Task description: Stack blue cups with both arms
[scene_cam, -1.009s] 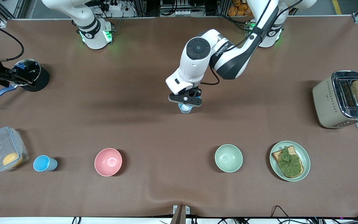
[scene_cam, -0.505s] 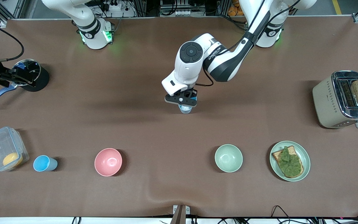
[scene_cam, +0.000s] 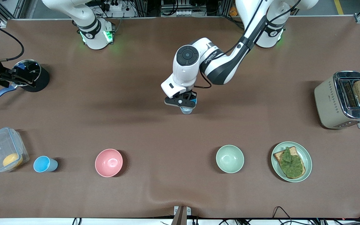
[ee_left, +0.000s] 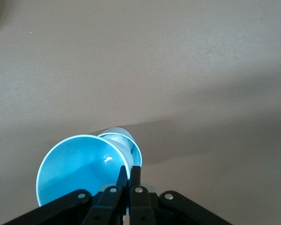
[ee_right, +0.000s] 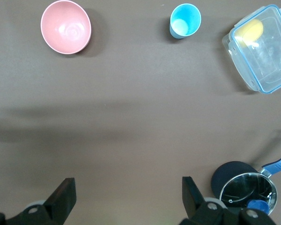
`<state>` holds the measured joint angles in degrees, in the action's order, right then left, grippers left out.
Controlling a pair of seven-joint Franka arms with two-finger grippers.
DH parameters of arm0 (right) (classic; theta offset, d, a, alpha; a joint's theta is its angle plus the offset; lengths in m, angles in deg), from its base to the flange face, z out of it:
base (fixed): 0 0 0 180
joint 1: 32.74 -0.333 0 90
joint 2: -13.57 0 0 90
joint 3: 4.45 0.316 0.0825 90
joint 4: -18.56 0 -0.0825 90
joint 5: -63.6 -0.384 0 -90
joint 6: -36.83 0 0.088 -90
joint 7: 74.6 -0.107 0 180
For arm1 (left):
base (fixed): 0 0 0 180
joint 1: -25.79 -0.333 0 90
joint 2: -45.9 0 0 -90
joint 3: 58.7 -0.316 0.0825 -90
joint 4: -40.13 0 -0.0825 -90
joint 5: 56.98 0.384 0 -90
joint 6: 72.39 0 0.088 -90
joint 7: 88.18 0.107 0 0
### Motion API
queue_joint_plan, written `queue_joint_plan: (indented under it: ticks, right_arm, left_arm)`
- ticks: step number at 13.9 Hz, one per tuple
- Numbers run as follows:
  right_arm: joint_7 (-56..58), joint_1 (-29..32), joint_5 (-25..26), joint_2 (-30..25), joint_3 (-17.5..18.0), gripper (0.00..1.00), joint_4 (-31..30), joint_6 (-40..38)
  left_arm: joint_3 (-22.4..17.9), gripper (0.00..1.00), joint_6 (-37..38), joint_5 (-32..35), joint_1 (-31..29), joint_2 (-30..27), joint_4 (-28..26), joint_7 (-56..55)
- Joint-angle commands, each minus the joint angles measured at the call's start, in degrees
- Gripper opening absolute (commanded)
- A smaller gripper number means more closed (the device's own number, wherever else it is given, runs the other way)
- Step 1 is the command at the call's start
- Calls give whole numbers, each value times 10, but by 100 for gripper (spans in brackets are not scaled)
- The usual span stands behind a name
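Nearby: pink bowl (scene_cam: 108,162), green bowl (scene_cam: 229,158); left gripper (scene_cam: 180,102) fingers pinch blue cup (ee_left: 82,171) (right gripper (ee_right: 126,199) released).

Open tabletop (scene_cam: 142,125) all around the middle. Crowded nearer the camera by cup (scene_cam: 45,164), pink bowl (scene_cam: 108,162), green bowl (scene_cam: 229,158), plate (scene_cam: 305,156).

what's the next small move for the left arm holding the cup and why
Probably lower the held cup into the blue cup standing right under the left gripper, then let go. The left end effector is shut on the held cup's rim over the table's middle, right at the cup beneath it, and only the cup by the clear box is apart. The right end effector waits open, high near the pot.
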<state>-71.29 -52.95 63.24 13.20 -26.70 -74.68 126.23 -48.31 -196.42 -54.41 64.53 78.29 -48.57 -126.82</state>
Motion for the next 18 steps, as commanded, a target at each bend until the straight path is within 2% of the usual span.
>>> queue_joint_plan:
  ticks: [1, 14, 15, 16, 17, 18]
  right_arm:
    - [48, 3, 6, -9, 2, 100, 2, -2]
    - [47, 1, 6, -6, 5, 100, 1, 1]
    - [47, 0, 6, -6, 4, 100, 1, 2]
    - [47, -1, 4, -5, 4, 100, 2, 1]
    - [47, -1, 4, -5, 4, 100, 1, 1]
    - [47, 0, 4, -5, 3, 100, 1, 1]
  left_arm:
    - [-6, 0, -6, 16, 13, -1, -5, -26]
    - [-6, 1, -7, 50, 18, 12, -10, -44]
    - [-6, 33, -7, 50, 17, 13, -10, -44]
    - [-6, 52, -7, 50, 17, 12, -9, -44]
    - [-6, 60, -7, 49, 17, 11, -9, -43]
    - [-6, 61, -7, 48, 17, 11, -6, -43]
